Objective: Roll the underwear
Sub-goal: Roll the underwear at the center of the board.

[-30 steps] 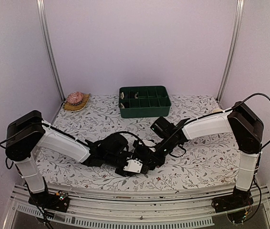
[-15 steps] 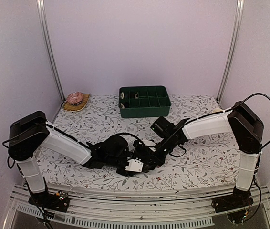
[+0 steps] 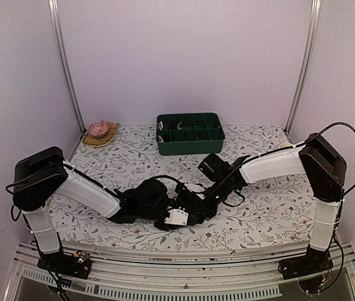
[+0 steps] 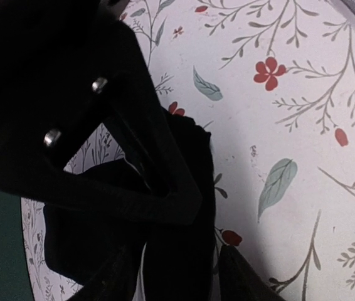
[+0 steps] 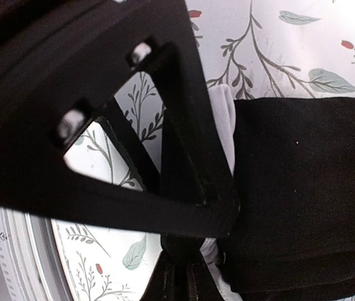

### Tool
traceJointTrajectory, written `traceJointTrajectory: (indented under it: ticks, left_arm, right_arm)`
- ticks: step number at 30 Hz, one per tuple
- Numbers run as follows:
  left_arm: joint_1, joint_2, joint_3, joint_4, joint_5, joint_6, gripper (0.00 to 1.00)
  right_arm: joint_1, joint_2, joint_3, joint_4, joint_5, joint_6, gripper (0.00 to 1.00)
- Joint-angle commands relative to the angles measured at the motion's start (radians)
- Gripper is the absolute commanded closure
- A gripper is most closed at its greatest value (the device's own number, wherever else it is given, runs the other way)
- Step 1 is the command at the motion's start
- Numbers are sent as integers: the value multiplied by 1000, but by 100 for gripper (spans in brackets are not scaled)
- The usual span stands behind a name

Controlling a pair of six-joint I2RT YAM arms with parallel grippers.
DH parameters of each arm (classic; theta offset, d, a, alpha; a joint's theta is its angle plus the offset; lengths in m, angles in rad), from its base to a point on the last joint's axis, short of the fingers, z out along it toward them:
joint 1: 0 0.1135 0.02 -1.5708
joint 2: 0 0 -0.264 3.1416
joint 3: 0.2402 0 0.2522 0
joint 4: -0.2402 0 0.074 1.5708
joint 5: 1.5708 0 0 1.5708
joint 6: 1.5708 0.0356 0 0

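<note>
The underwear is a bunched black piece of fabric lying near the table's front middle, between both grippers. In the top view it blends in with the black grippers. My left gripper has black fabric filling the gap between its fingers; it sits at the bundle's left. My right gripper has its fingers close together on the fabric's edge, beside a folded black panel with a white strip. It sits at the bundle's right. Which pair this is cannot be told.
A green compartment tray stands at the back middle. A pink object on a woven mat lies at the back left. The table has a floral cloth. The front edge rail is close to the grippers.
My left arm has crept a little right toward the bundle, and the white patch on its gripper has shifted slightly with it. The right arm has hardly moved.
</note>
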Motion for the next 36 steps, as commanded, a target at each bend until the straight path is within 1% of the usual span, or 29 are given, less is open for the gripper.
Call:
traceJointTrajectory:
  ticks: [1,6,7,10,12,16,20,22,25,29,32,34,36]
  left_arm:
    - [-4,51,16,-32,-39,-6,62]
    - [-5,78,59,-127,-29,-32,96]
    - [-3,81,69,-153,-18,-43,100]
    - [3,89,107,-251,39,-84,100]
    - [8,99,147,-332,90,-117,100]
    - [32,134,220,-481,204,-178,100]
    - [81,183,277,-575,340,-238,100]
    - [112,214,314,-631,422,-262,100]
    - [160,267,393,-715,506,-279,100]
    - [209,337,493,-821,606,-291,100]
    - [232,366,531,-869,664,-293,100]
    - [235,393,565,-909,685,-290,100]
    - [239,423,602,-953,696,-288,100]
  right_arm:
    - [-5,45,-16,-66,16,-4,96]
    - [-4,4,-33,-53,32,-2,94]
    - [-6,-18,-44,-44,44,2,91]
    - [-4,-119,-113,10,123,27,75]
    - [-6,-204,-173,55,212,45,67]
    - [-3,-401,-315,174,371,89,56]
    - [23,-606,-456,290,533,95,52]
    - [72,-676,-517,347,631,73,51]
    - [164,-743,-578,415,748,12,49]
    - [271,-750,-612,482,852,-93,49]
    - [325,-727,-628,523,886,-142,49]
    - [360,-694,-634,555,901,-182,49]
    - [391,-624,-631,587,924,-219,49]
